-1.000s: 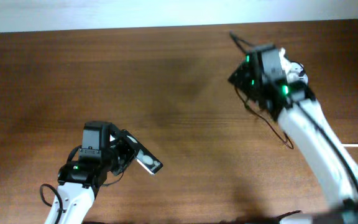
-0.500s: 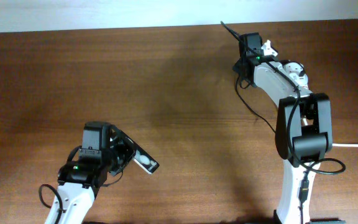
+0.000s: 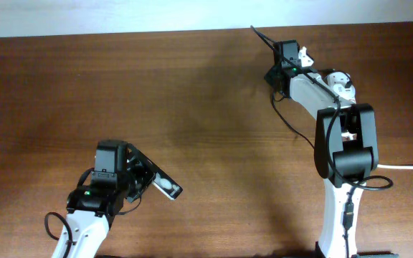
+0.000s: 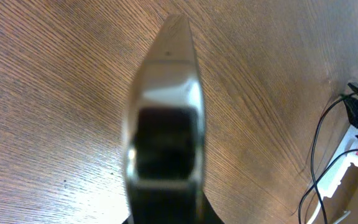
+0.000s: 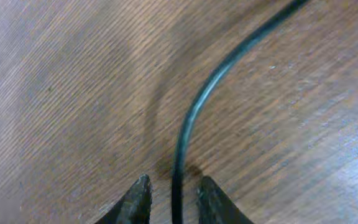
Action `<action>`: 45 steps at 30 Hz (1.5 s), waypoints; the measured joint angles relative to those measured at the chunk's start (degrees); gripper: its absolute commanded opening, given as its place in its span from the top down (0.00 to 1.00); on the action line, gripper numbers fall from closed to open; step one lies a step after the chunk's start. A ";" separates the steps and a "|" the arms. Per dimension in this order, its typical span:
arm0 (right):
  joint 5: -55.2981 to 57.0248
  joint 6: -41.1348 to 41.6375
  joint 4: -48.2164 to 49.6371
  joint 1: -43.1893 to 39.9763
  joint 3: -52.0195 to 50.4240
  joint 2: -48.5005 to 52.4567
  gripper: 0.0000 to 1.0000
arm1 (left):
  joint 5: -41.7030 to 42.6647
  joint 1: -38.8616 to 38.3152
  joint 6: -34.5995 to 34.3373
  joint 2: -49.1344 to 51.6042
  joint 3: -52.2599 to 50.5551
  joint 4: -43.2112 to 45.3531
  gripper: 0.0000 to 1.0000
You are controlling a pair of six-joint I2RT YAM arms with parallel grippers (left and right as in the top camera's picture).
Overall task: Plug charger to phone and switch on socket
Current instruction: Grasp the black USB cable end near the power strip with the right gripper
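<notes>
The phone [image 3: 165,186], a black slab with white spots, sticks out of my left gripper [image 3: 148,179] at the lower left, which is shut on it. In the left wrist view the phone [image 4: 166,124] fills the centre, seen end-on. The charger's thin black cable [image 3: 296,125] runs under my outstretched right arm towards the table's far edge. My right gripper [image 3: 278,61] is low over the wood. In the right wrist view it [image 5: 176,198] sits astride the cable [image 5: 194,112], with narrow gaps on both sides. The socket is partly hidden where the right arm lies.
A thick white cord [image 3: 409,168] comes in from the right edge. The table's far edge [image 3: 192,31] runs just beyond the right gripper. Loops of black cable [image 4: 316,149] lie on the wood at the right of the left wrist view.
My right arm has reached out towards the far edge and lowered over the cable. Its jaws have narrowed around the cable. The left arm and phone have stayed still.
</notes>
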 measured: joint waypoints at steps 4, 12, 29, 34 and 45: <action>-13.31 -12.81 -5.92 1.07 1.14 -0.15 0.96 | -0.17 0.00 0.00 0.00 0.00 0.02 0.99; -17.44 -25.33 -43.80 14.16 2.86 -2.03 0.35 | -0.39 0.00 0.00 0.00 0.00 0.02 0.98; -0.42 -2.54 -25.62 4.20 2.56 -1.97 0.36 | -1.22 0.00 0.00 0.00 0.00 0.00 0.95; -0.20 -1.18 -25.55 5.99 2.56 -1.95 0.64 | -1.25 0.00 0.00 0.00 0.00 -0.02 0.96; -11.69 -14.99 -30.45 5.31 2.12 -3.43 0.96 | 3.50 0.00 0.00 0.00 0.00 0.22 1.00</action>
